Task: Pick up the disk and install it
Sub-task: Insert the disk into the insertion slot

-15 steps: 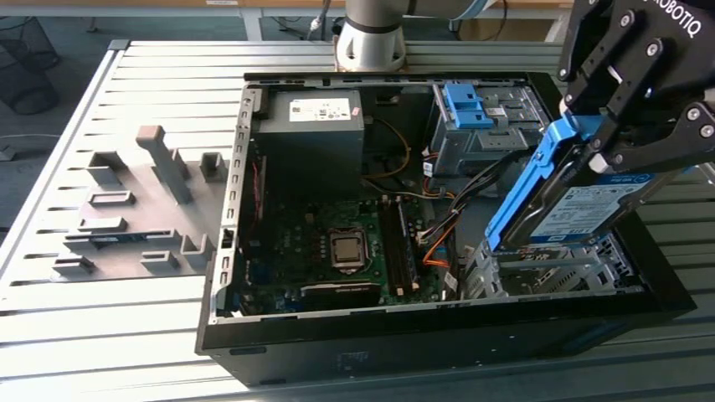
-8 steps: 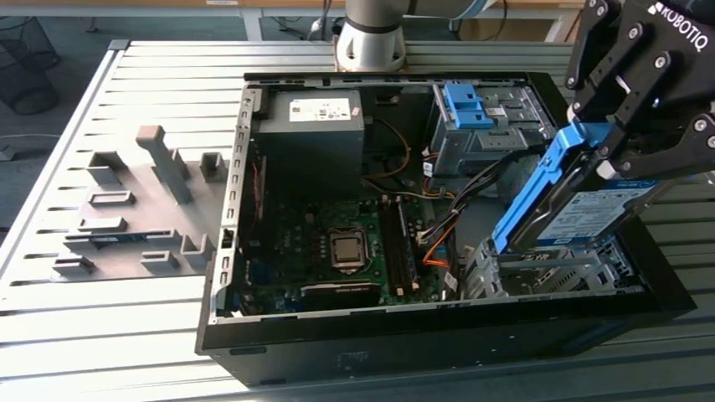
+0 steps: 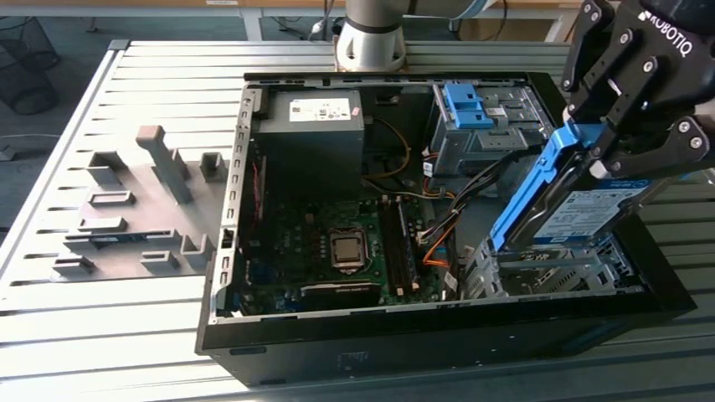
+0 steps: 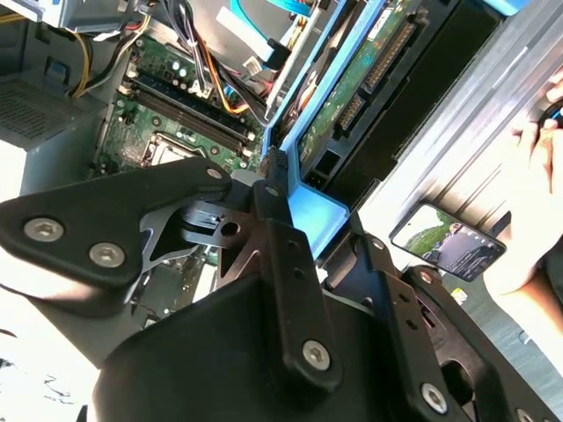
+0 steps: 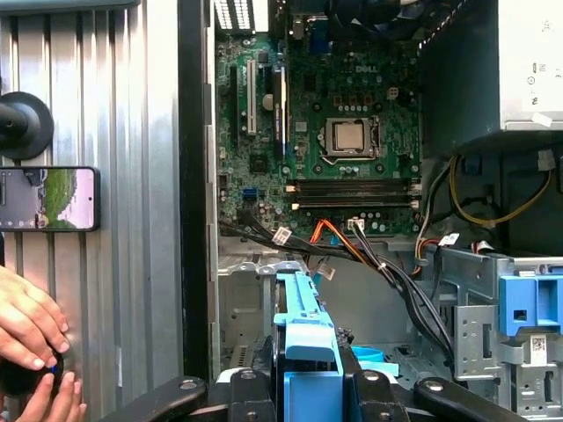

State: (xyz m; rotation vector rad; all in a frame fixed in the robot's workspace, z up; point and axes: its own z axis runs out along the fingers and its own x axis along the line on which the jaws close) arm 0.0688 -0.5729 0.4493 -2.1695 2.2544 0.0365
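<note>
exterior view: the gripper (image 3: 609, 151) is clamped on the upper end of the disk (image 3: 575, 213), which hangs tilted below it over the open computer case (image 3: 447, 335). second wrist view: the disk juts out from between the fingers (image 4: 273, 220). first wrist view: its blue rail (image 5: 303, 330) sits between them, the motherboard (image 5: 352, 97) beyond.

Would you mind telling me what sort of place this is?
Probably a robotics lab: an open computer case lies on a slatted metal table, and the gripper holds the disk over it.
</note>
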